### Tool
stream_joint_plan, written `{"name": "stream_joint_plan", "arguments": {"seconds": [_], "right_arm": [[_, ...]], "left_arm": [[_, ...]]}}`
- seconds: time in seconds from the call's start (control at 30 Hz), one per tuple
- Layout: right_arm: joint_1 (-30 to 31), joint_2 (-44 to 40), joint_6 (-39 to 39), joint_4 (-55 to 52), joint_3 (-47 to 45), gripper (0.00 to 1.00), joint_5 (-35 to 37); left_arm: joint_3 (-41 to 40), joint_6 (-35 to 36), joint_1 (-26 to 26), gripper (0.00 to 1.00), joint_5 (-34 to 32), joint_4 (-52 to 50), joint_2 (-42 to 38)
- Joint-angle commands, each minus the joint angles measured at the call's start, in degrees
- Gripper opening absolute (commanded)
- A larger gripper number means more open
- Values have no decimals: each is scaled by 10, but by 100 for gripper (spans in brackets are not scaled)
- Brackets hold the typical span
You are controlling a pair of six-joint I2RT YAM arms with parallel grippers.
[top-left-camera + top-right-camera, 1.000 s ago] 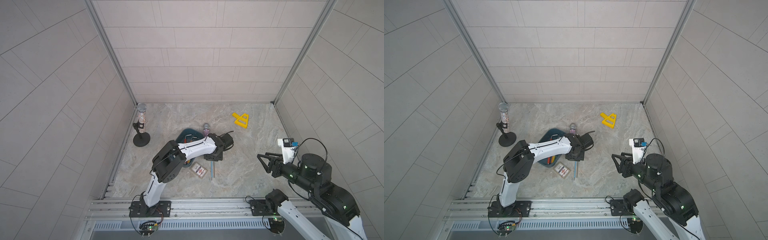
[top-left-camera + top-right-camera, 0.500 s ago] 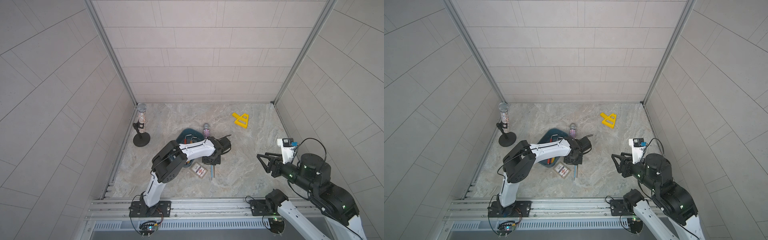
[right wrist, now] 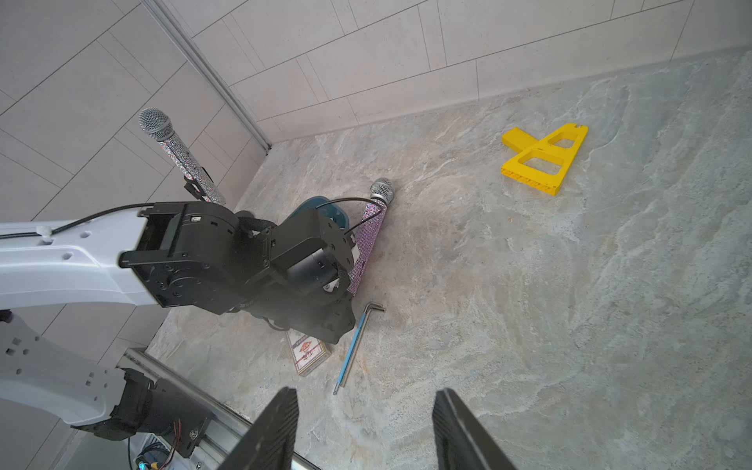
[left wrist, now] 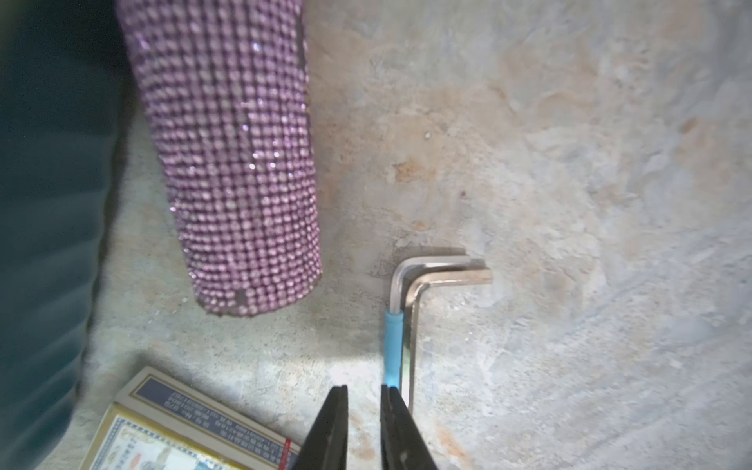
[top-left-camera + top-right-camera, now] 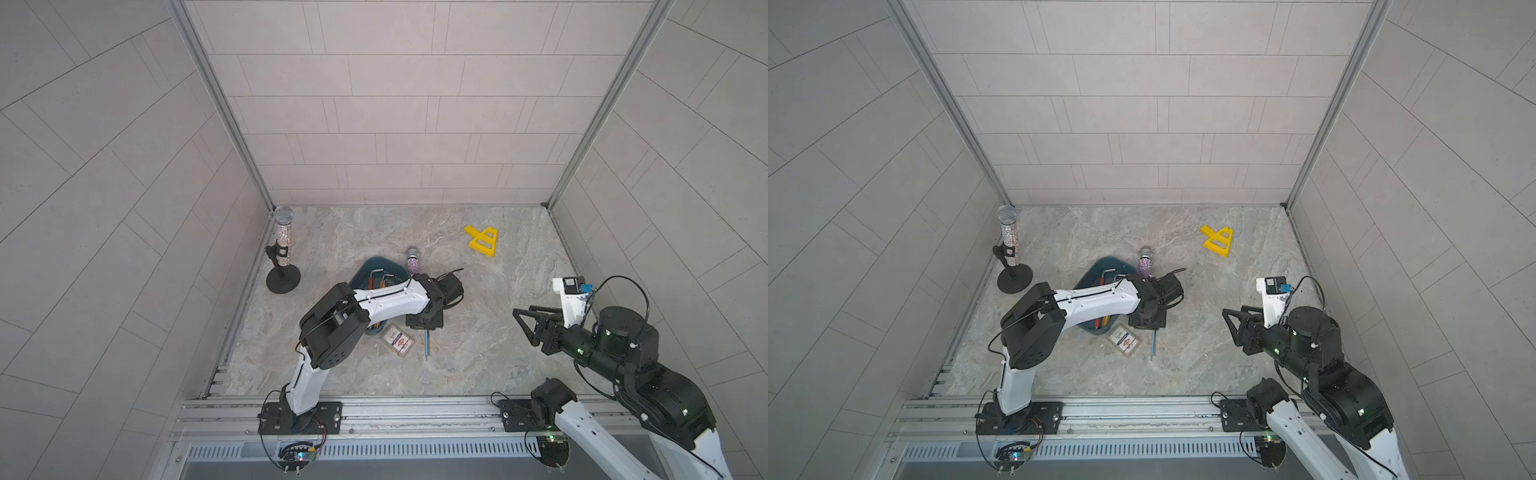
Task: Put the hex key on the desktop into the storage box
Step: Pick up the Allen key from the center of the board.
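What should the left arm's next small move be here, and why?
Probably nudge the left gripper sideways until the hex key lies between its fingers. The jaws stand slightly apart over bare desktop, and the key's blue-sleeved shaft runs beside one finger, outside the gap, so closing now would likely miss it.

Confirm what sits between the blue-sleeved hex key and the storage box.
Left wrist view: the pink microphone and a printed card box lie between hex key and storage box.
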Motion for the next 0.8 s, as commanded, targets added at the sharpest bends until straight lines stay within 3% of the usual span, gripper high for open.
{"name": "stream_joint_plan", "arguments": {"seconds": [0.0, 0.53, 0.77], "right_arm": [[1, -6, -2, 7, -4, 58, 6], [1, -6, -1, 7, -6, 58, 6], [1, -6, 0, 9, -8, 58, 5]], "left_arm": [[-15, -11, -5, 24, 13, 10, -3], [-44, -16, -5, 22, 23, 34, 15], [-46, -10, -4, 16, 9, 26, -1]]}}
